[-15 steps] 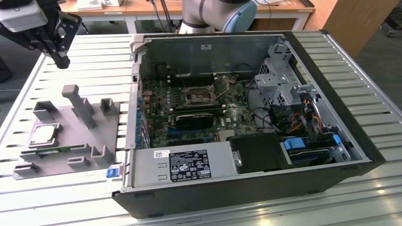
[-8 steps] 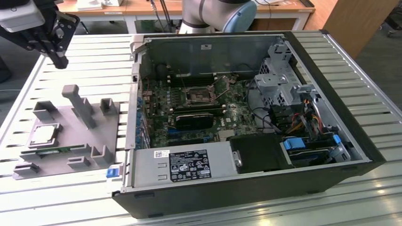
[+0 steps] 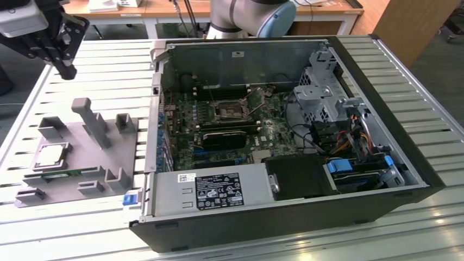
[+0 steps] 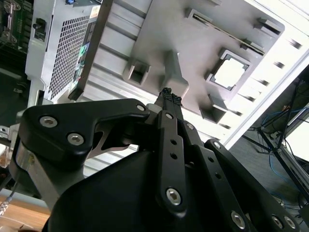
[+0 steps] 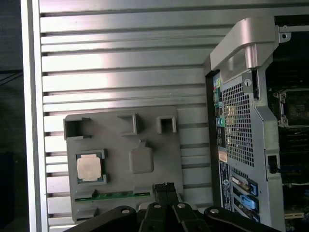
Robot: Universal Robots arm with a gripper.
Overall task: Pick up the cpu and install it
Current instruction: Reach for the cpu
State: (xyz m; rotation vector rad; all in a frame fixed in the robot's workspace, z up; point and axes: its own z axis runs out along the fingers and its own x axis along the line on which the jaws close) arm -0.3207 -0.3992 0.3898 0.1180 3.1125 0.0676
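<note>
The gripper (image 3: 67, 73), closed on nothing, hangs high over the slatted table (image 3: 108, 65), and the cpu (image 3: 51, 156) lies flat well below it in a square pocket by the grey tray's (image 3: 81, 160) edge farthest from the computer case (image 3: 290, 220).

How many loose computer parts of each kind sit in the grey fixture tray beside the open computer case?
In the grey fixture tray:
cpu: 1
green memory stick: 1
Total: 2
</note>
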